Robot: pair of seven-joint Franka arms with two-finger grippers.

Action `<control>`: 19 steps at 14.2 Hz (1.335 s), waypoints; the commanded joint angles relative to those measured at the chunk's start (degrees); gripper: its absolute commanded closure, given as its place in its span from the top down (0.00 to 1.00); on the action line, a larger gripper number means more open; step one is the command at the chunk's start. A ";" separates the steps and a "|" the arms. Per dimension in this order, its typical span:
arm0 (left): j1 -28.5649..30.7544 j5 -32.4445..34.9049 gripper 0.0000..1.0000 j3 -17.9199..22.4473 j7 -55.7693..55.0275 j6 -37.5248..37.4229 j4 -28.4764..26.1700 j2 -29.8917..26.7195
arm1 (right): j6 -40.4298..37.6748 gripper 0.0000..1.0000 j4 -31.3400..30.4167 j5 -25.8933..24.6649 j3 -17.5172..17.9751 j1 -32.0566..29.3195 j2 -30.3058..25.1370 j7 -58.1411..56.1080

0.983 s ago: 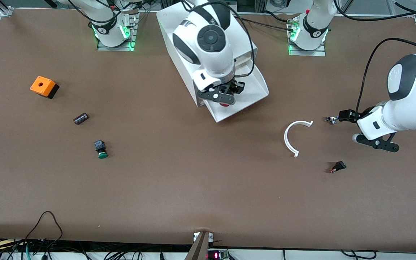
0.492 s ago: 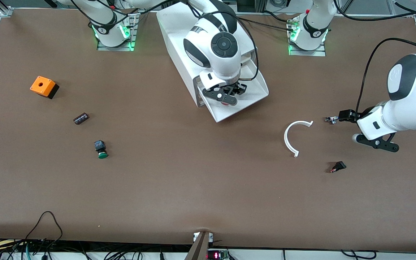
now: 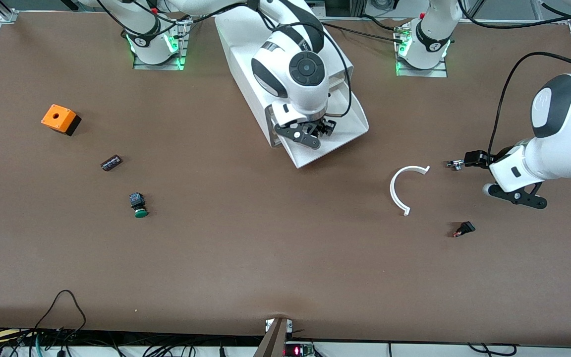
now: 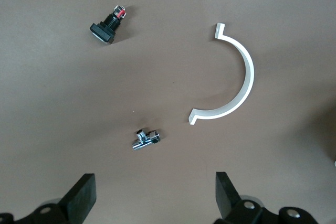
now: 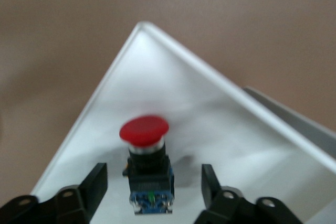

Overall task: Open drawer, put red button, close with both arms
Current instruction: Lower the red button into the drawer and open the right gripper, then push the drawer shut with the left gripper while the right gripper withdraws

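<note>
Resting in smooth white plastic drawer [image 5: 105,98], round-capped red button [image 5: 144,129]

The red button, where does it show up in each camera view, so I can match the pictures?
Front view: not visible; the right gripper over the open drawer hides it.
Left wrist view: not in it.
Right wrist view: the red button lies in the drawer between the open fingers.
Shared landmark: the drawer's white rim.

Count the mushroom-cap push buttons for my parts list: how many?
2. The red button lies in the open drawer, under the right gripper; the green button lies on the table toward the right arm's end.
</note>
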 commanded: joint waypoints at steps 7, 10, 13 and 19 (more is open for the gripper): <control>-2.63 -6.95 1.00 -1.99 -31.72 4.84 -1.43 2.18 | -10.76 1.00 5.48 0.04 -7.67 -9.66 -8.11 -24.90; -4.14 -6.94 1.00 -6.45 -46.41 11.70 -5.91 1.66 | -14.53 1.00 5.22 0.30 -7.67 -14.59 -10.92 -35.54; -4.31 -6.42 1.00 -12.08 -57.06 20.39 -11.70 1.66 | -20.16 1.00 4.00 1.00 -7.67 -21.26 -14.95 -47.57; -11.68 -0.03 1.00 -14.82 -74.02 33.78 -19.90 2.36 | -18.33 1.00 -18.04 2.06 -10.12 -32.44 -34.45 -75.08</control>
